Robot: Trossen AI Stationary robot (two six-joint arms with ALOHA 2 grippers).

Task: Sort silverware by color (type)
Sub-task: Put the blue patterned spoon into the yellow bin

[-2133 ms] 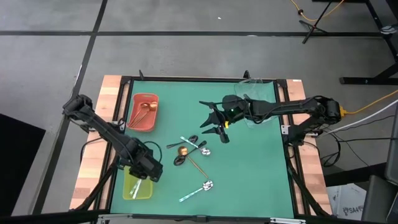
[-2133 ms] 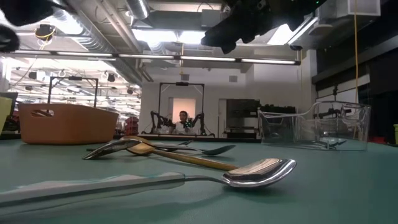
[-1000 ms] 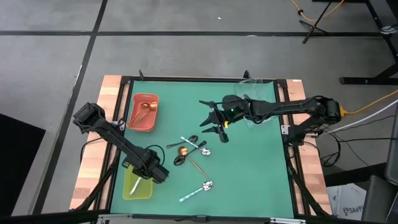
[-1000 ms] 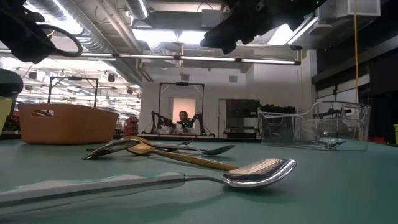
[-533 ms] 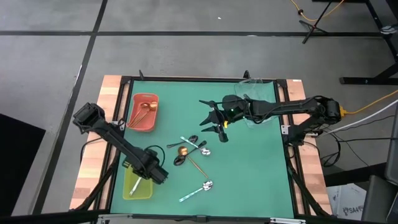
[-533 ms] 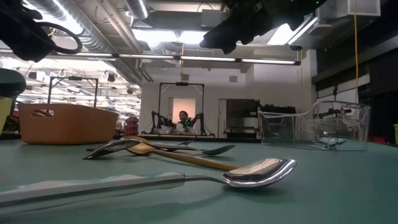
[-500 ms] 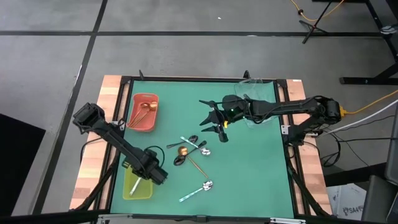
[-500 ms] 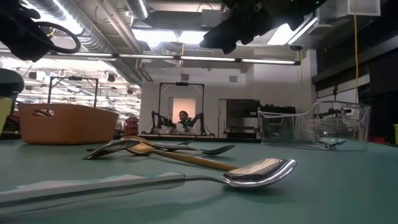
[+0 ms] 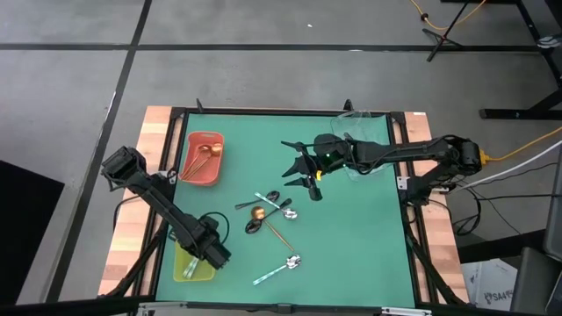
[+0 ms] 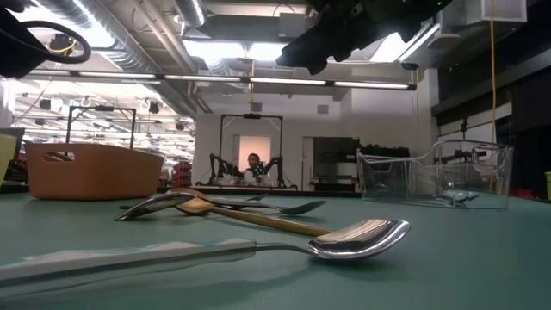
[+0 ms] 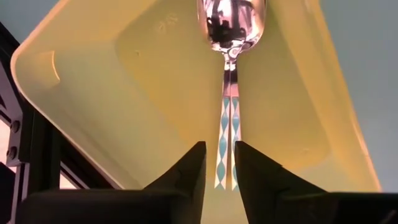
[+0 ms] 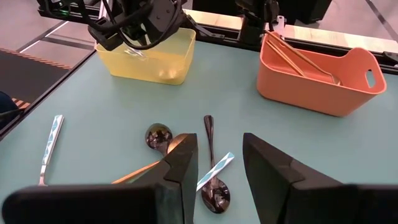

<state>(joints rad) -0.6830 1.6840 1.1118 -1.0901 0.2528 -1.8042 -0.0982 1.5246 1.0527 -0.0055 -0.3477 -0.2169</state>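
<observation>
Left end effector [image 11: 218, 163] points down into yellow tray [image 11: 124, 93], fingers straddling mint-handled spoon [image 11: 229, 74].

Spoons [image 12: 186, 158] mid-mat (yellow tray [image 12: 149, 57], orange tray [image 12: 317, 74] behind).

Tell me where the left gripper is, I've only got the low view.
Observer: The left gripper is over the yellow tray, on the left arm's side of the table.
Operator: Is it holding a spoon?
Observer: No. Its jaws are parted, and a mint-handled spoon lies in that tray.
Operator: What's inside the red tray?
Observer: Copper spoons lie in the red tray.
</observation>
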